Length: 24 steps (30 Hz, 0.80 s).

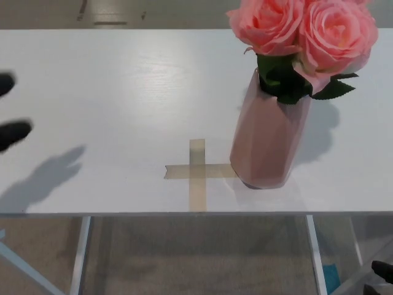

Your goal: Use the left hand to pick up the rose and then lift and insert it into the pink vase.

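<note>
No readable text, labels, brands or nos. anywhere. Only mark: plain tape cross (197,173) on the white tabletop (123,92), no writing on it.

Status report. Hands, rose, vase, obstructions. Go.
Left hand at left edge, holding nothing, fingers apart. Right hand barely visible below table; state unclear. Roses upright in pink vase, beside tape cross. Nothing blocking.

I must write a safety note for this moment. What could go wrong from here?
1. The vase stands near the table's front edge, just beside the tape cross; a bump could send it off.
2. The roses are big and sit high above it, so it may tip easily.
3. The left hand is blurred at the picture's edge, so its grip cannot be checked.
</note>
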{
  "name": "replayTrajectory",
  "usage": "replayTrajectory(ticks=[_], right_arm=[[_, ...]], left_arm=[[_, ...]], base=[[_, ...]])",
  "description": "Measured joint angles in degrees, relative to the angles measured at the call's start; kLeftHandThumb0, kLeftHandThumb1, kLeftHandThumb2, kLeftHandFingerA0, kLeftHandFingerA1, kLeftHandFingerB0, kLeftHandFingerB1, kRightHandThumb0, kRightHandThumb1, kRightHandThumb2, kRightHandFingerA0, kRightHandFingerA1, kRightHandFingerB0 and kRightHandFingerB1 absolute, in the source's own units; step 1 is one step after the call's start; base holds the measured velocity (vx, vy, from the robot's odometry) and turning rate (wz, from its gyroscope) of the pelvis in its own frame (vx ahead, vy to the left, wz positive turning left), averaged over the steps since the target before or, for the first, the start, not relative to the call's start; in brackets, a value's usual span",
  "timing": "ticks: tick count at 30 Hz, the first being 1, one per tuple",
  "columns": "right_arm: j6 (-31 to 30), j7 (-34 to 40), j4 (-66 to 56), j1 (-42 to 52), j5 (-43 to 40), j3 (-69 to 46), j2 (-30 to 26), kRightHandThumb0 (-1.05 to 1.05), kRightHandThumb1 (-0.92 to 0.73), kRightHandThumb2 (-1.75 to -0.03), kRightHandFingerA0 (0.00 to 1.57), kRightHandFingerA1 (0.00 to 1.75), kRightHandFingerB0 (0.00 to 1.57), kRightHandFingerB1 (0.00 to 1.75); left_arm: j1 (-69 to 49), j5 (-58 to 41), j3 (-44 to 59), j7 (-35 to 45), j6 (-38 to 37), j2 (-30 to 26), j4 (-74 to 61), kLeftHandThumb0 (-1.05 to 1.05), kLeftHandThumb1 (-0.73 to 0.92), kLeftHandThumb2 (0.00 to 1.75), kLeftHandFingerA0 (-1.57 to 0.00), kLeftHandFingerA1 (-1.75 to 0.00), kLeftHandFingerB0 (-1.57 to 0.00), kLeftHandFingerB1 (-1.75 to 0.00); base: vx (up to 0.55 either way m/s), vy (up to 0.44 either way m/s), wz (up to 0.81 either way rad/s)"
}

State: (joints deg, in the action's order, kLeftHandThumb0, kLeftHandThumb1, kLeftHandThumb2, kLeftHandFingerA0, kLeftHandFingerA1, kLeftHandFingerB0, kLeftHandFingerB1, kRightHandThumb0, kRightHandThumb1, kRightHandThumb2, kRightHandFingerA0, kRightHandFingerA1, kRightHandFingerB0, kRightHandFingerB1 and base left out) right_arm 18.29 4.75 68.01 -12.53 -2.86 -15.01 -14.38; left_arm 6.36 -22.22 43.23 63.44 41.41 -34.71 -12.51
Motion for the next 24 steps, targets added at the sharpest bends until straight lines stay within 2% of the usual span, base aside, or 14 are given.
replayTrajectory(ticks=[2,3,6,7,12,17,18,20,21,24], right_arm=[[0.00,0.00,0.11,0.32,0.00,0.01,0.00,-0.20,-0.63,-0.58,0.64,0.53,0.55,0.48],[0.00,0.00,0.15,0.48,0.00,0.01,0.00,-0.20,-0.63,-0.58,0.64,0.53,0.55,0.48],[0.00,0.00,0.29,1.09,-0.01,0.00,0.01,-0.21,-0.63,-0.58,0.64,0.53,0.55,0.48],[0.00,0.00,0.36,1.35,-0.01,-0.03,0.00,-0.21,-0.63,-0.58,0.64,0.53,0.55,0.49],[0.00,-0.01,0.92,2.91,0.00,-0.01,0.00,-0.21,-0.63,-0.58,0.64,0.53,0.56,0.49],[0.00,0.00,1.39,3.35,0.02,0.07,0.01,-0.21,-0.63,-0.58,0.62,0.52,0.54,0.48],[0.00,0.00,1.42,3.36,0.04,0.11,0.01,-0.21,-0.63,-0.58,0.62,0.52,0.54,0.48],[0.00,0.01,1.49,3.43,0.06,0.16,0.01,-0.21,-0.63,-0.58,0.62,0.52,0.54,0.48],[0.00,0.02,1.52,3.52,0.07,0.18,0.01,-0.21,-0.63,-0.58,0.62,0.52,0.54,0.48],[0.00,0.03,1.68,3.75,0.06,0.20,0.02,-0.21,-0.63,-0.58,0.62,0.52,0.54,0.48]], left_arm=[[-5.77,-0.53,3.03,0.58,-0.61,1.53,-0.93,-0.33,0.44,0.67,-0.02,-0.28,-0.03,-0.17],[-7.91,-0.75,4.08,0.81,-0.91,2.15,-1.11,-0.32,0.50,0.55,0.00,-0.28,0.00,-0.21],[-16.60,-1.74,8.32,1.81,-2.51,4.95,-1.36,-0.31,0.50,0.56,0.00,-0.27,0.00,-0.21],[-19.09,-2.07,9.54,2.13,-3.20,5.83,-1.32,-0.34,0.43,0.71,0.00,-0.25,0.00,-0.15],[-29.18,-2.61,12.02,2.83,-8.05,9.76,3.67,-0.33,0.46,0.72,0.00,-0.21,0.00,-0.12],[-32.22,-1.87,10.72,2.38,-12.75,10.70,11.14,-0.34,0.47,0.73,0.00,-0.23,0.00,-0.16],[-32.13,-1.35,9.95,1.98,-13.88,10.69,13.61,-0.32,0.56,0.57,0.00,-0.24,0.00,-0.20],[-31.80,-0.57,8.56,1.02,-15.80,10.69,17.95,-0.32,0.56,0.57,0.00,-0.24,0.00,-0.20],[-31.54,-0.14,7.72,0.42,-16.92,10.67,20.49,-0.37,0.51,0.69,-0.03,-0.23,-0.04,-0.18],[-29.77,1.18,5.70,-1.52,-19.00,10.63,27.20,-0.40,0.52,0.67,-0.04,-0.20,-0.06,-0.22]], base=[[0.00,0.000,0.00],[0.00,0.000,0.00],[0.00,0.000,0.00],[0.00,0.000,0.00],[0.00,0.000,0.00],[0.00,0.000,0.00],[0.00,0.000,0.00],[0.00,0.000,0.00],[0.00,0.000,0.00],[0.00,0.000,0.00]])
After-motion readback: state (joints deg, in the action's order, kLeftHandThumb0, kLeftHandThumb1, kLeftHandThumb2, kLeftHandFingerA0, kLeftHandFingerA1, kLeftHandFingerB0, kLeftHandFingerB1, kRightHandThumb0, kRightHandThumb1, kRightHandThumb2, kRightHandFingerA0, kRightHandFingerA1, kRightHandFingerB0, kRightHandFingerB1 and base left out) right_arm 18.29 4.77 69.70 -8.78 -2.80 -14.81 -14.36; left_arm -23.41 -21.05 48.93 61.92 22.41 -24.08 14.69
